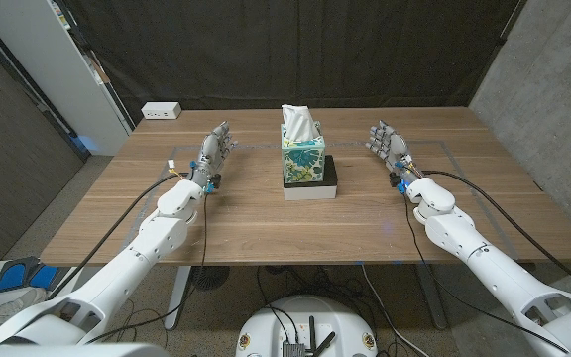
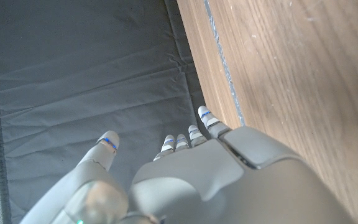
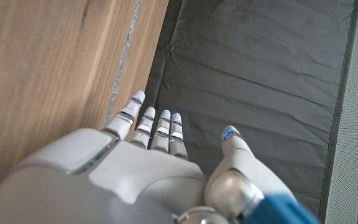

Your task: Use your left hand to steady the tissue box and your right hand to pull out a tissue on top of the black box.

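Left hand (image 1: 213,149) and right hand (image 1: 389,145) hold nothing, fingers apart, well clear on either side of the tissue box (image 1: 302,157). The box stands on the black box (image 1: 329,174) mid-table (image 1: 117,213), a tissue (image 1: 296,124) poking up.

Teal-patterned tissue box (image 1: 302,161) w/ white tissue (image 1: 298,123), black box (image 1: 329,172).

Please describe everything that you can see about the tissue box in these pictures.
The tissue box is an upright cube, seemingly cardboard, printed with a green and teal leafy pattern. A white tissue sticks up from its top opening. It stands on a flat black box, which rests on a white base at the table's middle. Neither hand touches it: it sits between them, apart from both.
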Tool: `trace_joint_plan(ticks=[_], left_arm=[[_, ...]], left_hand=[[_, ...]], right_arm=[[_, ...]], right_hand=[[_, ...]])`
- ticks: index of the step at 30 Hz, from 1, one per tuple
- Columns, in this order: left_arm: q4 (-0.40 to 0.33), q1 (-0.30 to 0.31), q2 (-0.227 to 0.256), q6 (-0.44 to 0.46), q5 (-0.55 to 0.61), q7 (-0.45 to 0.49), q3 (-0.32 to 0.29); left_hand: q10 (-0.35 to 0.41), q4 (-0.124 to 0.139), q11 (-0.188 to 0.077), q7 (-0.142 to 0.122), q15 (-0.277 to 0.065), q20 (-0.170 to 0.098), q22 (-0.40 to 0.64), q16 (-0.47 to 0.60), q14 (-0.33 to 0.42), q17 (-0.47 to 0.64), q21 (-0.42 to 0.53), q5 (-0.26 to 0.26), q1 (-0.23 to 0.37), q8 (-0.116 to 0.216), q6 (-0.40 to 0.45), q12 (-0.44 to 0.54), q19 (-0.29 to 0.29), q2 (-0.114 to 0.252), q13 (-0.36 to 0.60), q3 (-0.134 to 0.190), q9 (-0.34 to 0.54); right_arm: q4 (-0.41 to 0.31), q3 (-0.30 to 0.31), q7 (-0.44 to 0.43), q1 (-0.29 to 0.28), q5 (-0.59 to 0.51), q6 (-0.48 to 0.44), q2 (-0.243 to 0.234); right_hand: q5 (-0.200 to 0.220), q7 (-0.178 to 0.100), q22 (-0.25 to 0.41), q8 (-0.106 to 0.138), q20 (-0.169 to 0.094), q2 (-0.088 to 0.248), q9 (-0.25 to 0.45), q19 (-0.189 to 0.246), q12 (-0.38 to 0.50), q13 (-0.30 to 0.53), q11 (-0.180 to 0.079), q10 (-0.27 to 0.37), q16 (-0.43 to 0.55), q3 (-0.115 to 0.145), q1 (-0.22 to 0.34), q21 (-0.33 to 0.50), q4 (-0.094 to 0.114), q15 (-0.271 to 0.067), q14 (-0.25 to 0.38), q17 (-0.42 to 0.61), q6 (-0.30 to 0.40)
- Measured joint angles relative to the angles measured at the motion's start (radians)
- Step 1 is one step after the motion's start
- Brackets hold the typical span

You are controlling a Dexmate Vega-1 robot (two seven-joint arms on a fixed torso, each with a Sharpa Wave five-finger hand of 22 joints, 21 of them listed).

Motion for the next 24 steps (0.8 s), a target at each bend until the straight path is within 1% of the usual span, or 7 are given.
trace_joint_plan(ticks=[6,12,13,14,18,21,24], left_arm=[[-0.005,0.010,0.005,-0.035,0.016,0.013,-0.009],[0.006,0.007,0.007,-0.035,0.016,0.013,-0.011],[0.007,0.006,0.007,-0.035,0.016,0.013,-0.011],[0.010,0.003,0.007,-0.051,0.031,0.014,-0.010],[0.027,-0.017,0.014,-0.064,0.061,0.010,0.001],[0.037,-0.028,0.019,-0.064,0.061,0.010,0.010],[0.045,-0.041,0.027,-0.064,0.061,0.010,0.020]], left_hand=[[0.000,0.003,0.000,0.000,-0.005,-0.009,0.000,0.000,-0.008,0.005,-0.005,0.000,0.000,0.000,0.000,0.000,-0.008,0.000,0.000,0.003,0.000],[-0.007,0.006,-0.008,-0.015,-0.019,-0.024,0.000,0.000,-0.022,0.005,-0.012,0.000,-0.005,0.000,-0.026,0.000,-0.018,0.005,0.001,0.006,0.000],[-0.006,-0.007,-0.022,-0.024,-0.030,-0.034,0.000,0.000,-0.033,0.005,-0.018,0.000,-0.005,0.001,-0.035,0.000,-0.019,0.005,0.004,-0.005,0.000],[-0.006,-0.033,-0.034,-0.036,-0.040,-0.045,0.000,0.000,-0.043,0.004,-0.024,0.000,0.002,0.004,-0.039,0.002,-0.021,-0.002,0.005,-0.015,0.001],[-0.005,-0.158,-0.082,-0.094,-0.046,-0.076,-0.003,0.000,-0.050,0.003,-0.052,0.000,0.061,0.012,-0.038,0.004,-0.033,-0.099,0.005,-0.061,0.008],[-0.004,-0.203,-0.093,-0.112,-0.046,-0.077,-0.002,0.000,-0.050,0.005,-0.063,0.006,0.089,0.012,-0.039,0.004,-0.048,-0.139,0.005,-0.084,0.013],[-0.004,-0.226,-0.093,-0.113,-0.046,-0.077,0.000,0.000,-0.050,0.005,-0.072,0.017,0.112,0.012,-0.038,0.004,-0.066,-0.175,0.009,-0.107,0.018]], right_arm=[[0.079,-0.023,0.009,0.049,-0.025,0.046,0.042],[0.079,-0.023,0.024,0.049,-0.041,0.082,0.042],[0.079,-0.023,0.025,0.049,-0.042,0.084,0.042],[0.158,-0.034,0.029,0.096,-0.045,0.093,0.073],[0.195,-0.037,0.034,0.118,-0.050,0.107,0.085],[0.195,-0.037,0.034,0.118,-0.054,0.114,0.085],[0.195,-0.037,0.033,0.118,-0.058,0.118,0.085]], right_hand=[[0.000,0.007,0.000,-0.011,-0.021,0.000,0.000,-0.021,-0.006,0.000,0.004,-0.011,-0.014,-0.010,-0.001,-0.011,0.010,-0.008,-0.019,-0.003,-0.007],[0.000,0.007,0.000,-0.018,-0.021,-0.001,0.000,-0.021,-0.006,0.000,0.004,-0.011,-0.014,-0.012,-0.020,-0.011,0.012,-0.008,-0.019,-0.003,-0.007],[0.000,0.007,0.000,-0.019,-0.021,-0.001,0.000,-0.021,-0.006,0.000,0.004,-0.011,-0.014,-0.012,-0.020,-0.011,0.012,-0.008,-0.019,-0.003,-0.007],[0.000,0.007,0.000,-0.019,-0.021,-0.001,0.000,-0.021,-0.006,0.000,0.004,-0.011,-0.014,-0.012,-0.020,-0.011,0.012,-0.008,-0.019,-0.003,-0.007],[0.000,0.007,0.000,-0.019,-0.021,-0.001,0.000,-0.021,-0.006,0.000,0.004,-0.011,-0.014,-0.012,-0.020,-0.011,0.012,-0.008,-0.019,-0.003,-0.007],[0.000,0.011,0.000,-0.023,-0.021,-0.001,0.000,-0.021,-0.006,0.000,0.004,-0.011,-0.014,-0.012,-0.020,-0.011,0.012,-0.008,-0.019,-0.003,-0.003],[0.000,0.011,0.000,-0.023,-0.021,-0.001,0.000,-0.021,-0.006,0.000,0.004,-0.011,-0.014,-0.015,-0.020,-0.011,0.015,-0.008,-0.019,-0.008,-0.004]])
